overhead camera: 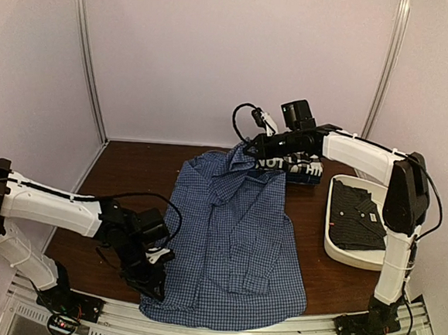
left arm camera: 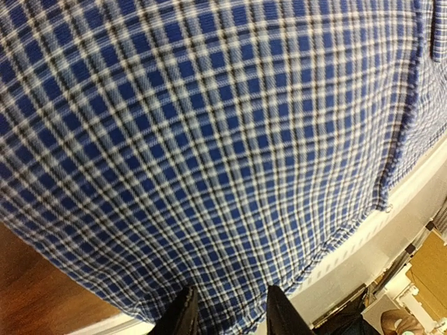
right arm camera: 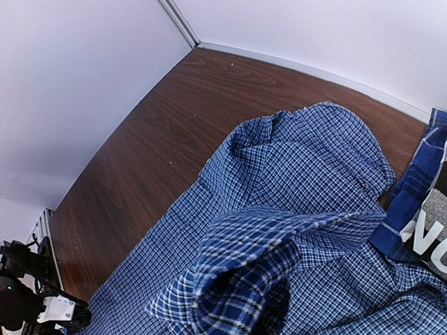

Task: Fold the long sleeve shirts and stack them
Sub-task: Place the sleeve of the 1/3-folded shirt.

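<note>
Folding seems underway: right claw (overhead camera: 250,148) clamps shut on shirt (overhead camera: 234,238) sleeve; left claw (overhead camera: 156,285), half-open astride hem, should close.

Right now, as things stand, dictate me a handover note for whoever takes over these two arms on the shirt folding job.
Left gripper: jaws apart at the near hem of the blue-and-white fine-check cloth shirt, nothing clamped.
Right gripper: shut on that shirt's sleeve.
That shirt lies spread open on the brown wooden table.
Done: dark blue shirt lettered "NOT" folded at the far side; black-and-white checked shirt folded in the white plastic tub.
Left: fold the spread shirt, stack all three.
</note>
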Robot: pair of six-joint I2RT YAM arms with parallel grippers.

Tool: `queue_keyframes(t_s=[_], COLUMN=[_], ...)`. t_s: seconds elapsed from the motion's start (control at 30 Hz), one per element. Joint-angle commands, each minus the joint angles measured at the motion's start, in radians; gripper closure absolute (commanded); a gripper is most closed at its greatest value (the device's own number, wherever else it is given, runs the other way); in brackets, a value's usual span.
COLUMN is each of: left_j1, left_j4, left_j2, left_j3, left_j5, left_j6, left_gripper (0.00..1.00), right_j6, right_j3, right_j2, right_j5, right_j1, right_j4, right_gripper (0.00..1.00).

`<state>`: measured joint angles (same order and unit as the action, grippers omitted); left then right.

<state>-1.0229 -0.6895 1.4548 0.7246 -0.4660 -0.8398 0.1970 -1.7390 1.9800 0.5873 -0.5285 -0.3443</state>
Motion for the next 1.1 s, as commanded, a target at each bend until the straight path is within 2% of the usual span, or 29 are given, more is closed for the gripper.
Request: queue_keyframes(t_s=[0.0, 0.17, 0.27, 0.43, 0.5, 0.6, 0.7, 0.97, 1.07], left_j1=[-0.004, -0.004, 0.025, 0.231, 0.335, 0.403, 0.415, 0.442, 0.442], left_j4=[-0.060, -0.106, -0.144, -0.201, -0.171, -0.084, 0.045, 0.221, 0.251], left_j2=[-0.071, -0.145, -0.167, -0.184, -0.181, -0.140, -0.087, -0.001, -0.010], left_j3=[0.022, 0.085, 0.157, 0.252, 0.264, 0.265, 0.235, 0.147, 0.117], left_j5=[-0.014, 0.000, 0.071, 0.202, 0.214, 0.200, 0.157, 0.165, 0.160], left_j6=[0.022, 0.042, 0.059, 0.098, 0.122, 0.122, 0.099, 0.070, 0.075], left_gripper=[0.65, 0.62, 0.62, 0.63, 0.62, 0.62, 0.62, 0.60, 0.58], right_j6=[-0.037, -0.052, -0.056, -0.062, -0.059, -0.058, -0.028, 0.085, 0.119], right_j3=[-0.066, -0.119, -0.146, -0.195, -0.243, -0.330, -0.404, -0.389, -0.372], right_j2=[-0.028, -0.045, -0.046, -0.008, 0.033, 0.129, 0.232, 0.317, 0.318], right_j5=[-0.003, -0.100, -0.167, -0.308, -0.331, -0.363, -0.357, -0.176, -0.150], right_j1=[-0.031, -0.105, -0.167, -0.305, -0.360, -0.433, -0.460, -0.460, -0.455], right_j4=[-0.149, -0.336, -0.453, -0.629, -0.691, -0.760, -0.738, -0.319, -0.218], right_gripper=[1.00, 1.00, 1.00, 1.00, 1.00, 1.00, 1.00, 0.65, 0.53])
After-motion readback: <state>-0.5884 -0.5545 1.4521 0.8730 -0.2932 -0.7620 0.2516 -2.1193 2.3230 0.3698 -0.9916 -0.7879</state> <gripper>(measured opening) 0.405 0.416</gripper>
